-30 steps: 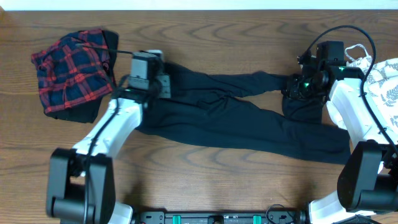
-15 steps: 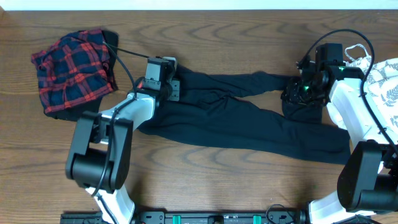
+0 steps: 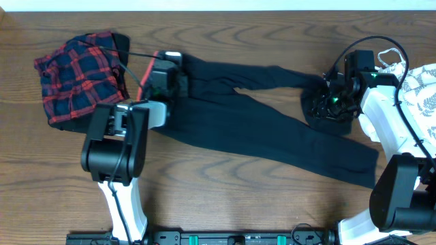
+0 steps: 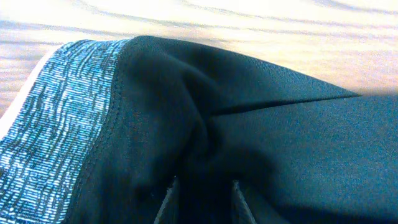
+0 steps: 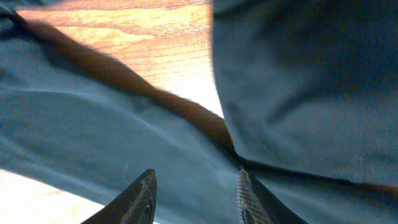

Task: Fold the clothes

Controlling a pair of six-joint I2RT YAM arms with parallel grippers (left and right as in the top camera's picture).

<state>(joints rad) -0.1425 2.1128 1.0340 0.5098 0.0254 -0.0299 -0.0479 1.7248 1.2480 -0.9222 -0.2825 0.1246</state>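
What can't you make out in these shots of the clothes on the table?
- White leaf-print top: cut off by the overhead's right edge.
- Waistband of the leggings: overhead, mostly under the left gripper.
- Upper leg's end: overhead, folded down beneath the right gripper.
- Plaid garment: overhead, crumpled; type unclear.

You've got the black leggings [image 3: 259,129] stretched left to right across the middle, wrinkled around the seat. The grey waistband [image 4: 56,124] with its coral-red edge sits at the left end, raised a little. The legs fork: the upper one runs right, then turns down in a flat flap, the lower slants down to a flat end at lower right. The red-navy plaid piece [image 3: 78,85] lies crumpled at far left, and the white leaf-print top [image 3: 422,95] is at the right edge, partly cut off.
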